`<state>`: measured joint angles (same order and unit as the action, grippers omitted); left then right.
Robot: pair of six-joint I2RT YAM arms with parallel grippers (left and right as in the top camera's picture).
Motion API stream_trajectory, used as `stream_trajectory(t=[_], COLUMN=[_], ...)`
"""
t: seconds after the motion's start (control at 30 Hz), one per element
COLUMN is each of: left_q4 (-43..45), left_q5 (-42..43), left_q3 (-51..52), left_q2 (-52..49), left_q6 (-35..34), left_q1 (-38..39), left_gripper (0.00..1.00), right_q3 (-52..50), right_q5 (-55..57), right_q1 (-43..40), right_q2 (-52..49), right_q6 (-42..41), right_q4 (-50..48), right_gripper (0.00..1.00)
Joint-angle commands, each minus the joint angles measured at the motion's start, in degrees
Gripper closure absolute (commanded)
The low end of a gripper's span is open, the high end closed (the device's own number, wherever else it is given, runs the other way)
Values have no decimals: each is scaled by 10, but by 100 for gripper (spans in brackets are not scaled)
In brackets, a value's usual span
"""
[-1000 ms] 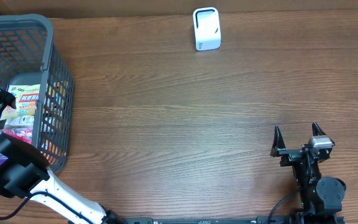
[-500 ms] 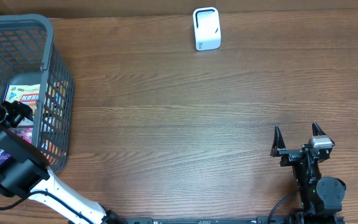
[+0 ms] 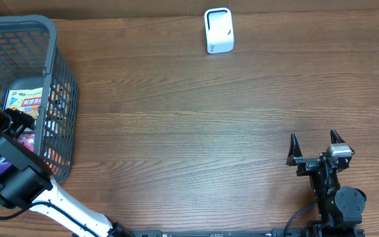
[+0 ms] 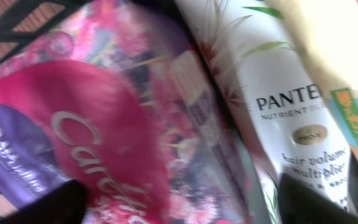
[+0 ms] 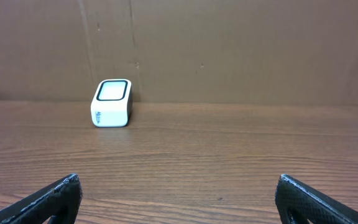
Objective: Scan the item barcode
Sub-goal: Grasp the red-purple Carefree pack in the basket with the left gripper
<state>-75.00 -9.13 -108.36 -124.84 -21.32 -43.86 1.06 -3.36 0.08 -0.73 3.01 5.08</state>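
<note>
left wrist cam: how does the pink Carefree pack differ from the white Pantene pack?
Carefree pack is pink-purple, floral; Pantene pack is white with green sprigs. Carefree pack sits between the fingertips of the left gripper; Pantene pack lies off to the side, near one fingertip. Both lie in the basket, side by side.

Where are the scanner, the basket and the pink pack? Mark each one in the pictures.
scanner (image 3: pixel 218 29): overhead view, on its white top face.
basket (image 3: pixel 61 125): overhead view, on its right mesh wall.
pink pack (image 4: pixel 73 93): left wrist view, on its pink front, above the lettering.
</note>
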Motion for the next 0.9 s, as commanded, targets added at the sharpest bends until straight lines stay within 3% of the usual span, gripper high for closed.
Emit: stream_trajectory(t=[0.0,0.1,0.27,0.33,0.47,0.5,0.57,0.7,0.73,0.8,0.87], left_q4=[0,-8,-18,-20,-19,-16,-9,7,10,18,21], left_q5=[-23,-37,-53,-53,-53,-53,-53,-72,-79,-80,-80], left_q3=[5,7,7,9,24,29,40,66,71,77,78], left_q2=[-6,-6,-6,-6,-6,-6,-6,-6,-6,-6,-6], left_q6=[-10,-10,-10,-10,-10,-10,-10,-10,-10,-7,5], left_q1=[4,4,4,4,4,4,4,3,3,3,3], left_gripper=[35,47,50,59,67,64,35,17,17,27,46], right_q3=[-6,-6,-6,-6,-6,-6,-6,-6,-6,-6,-6], right_q5=[7,7,7,7,7,7,7,7,7,7,7], right_q1=[-2,-2,-2,-2,-2,-2,-2,-2,-2,-2,-2], right_q2=[5,5,5,5,5,5,5,5,5,5,5], right_q6=[2,2,2,2,2,2,2,2,2,2,2], right_q4=[-4,-4,-4,-4,-4,-4,-4,-4,-4,-4,-4], right_gripper=[0,0,0,0,0,0,0,0,0,0,0])
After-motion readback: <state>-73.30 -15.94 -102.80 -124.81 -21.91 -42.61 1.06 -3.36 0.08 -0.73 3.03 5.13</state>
